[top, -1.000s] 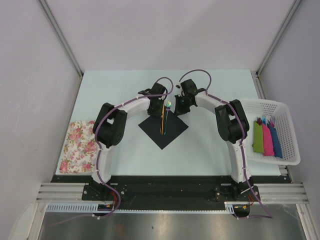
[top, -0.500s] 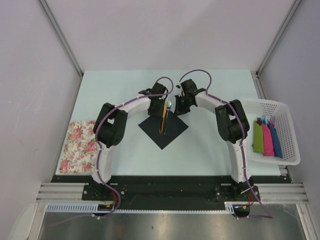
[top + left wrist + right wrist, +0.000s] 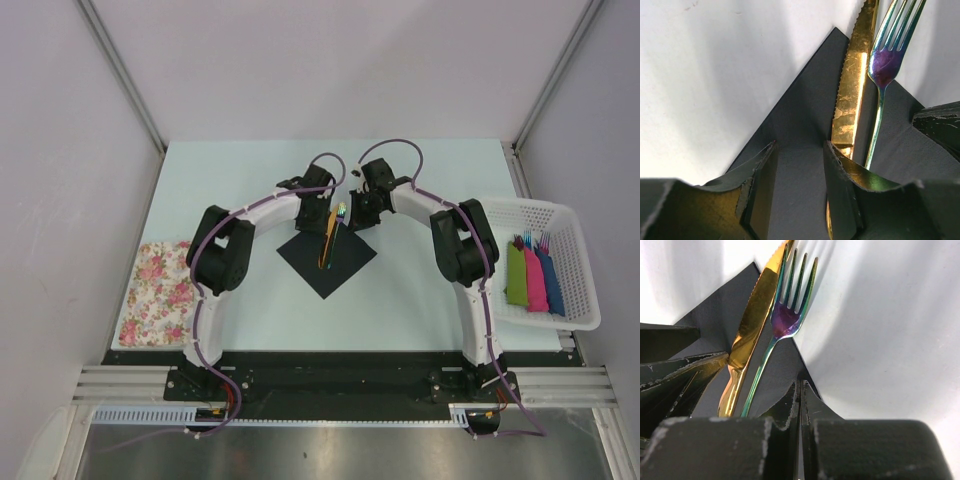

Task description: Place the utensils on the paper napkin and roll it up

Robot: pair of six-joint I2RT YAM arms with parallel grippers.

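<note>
Jaws apart on left gripper (image 3: 799, 150), together on right gripper (image 3: 800, 390); utensils (image 3: 850, 90) toward 12 o'clock on paper napkin (image 3: 800, 105).

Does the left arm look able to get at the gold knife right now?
Probably yes. The left hand is open low over the black napkin, and the knife lies uncovered just to its side. The fork close alongside might crowd a clean grip.
</note>
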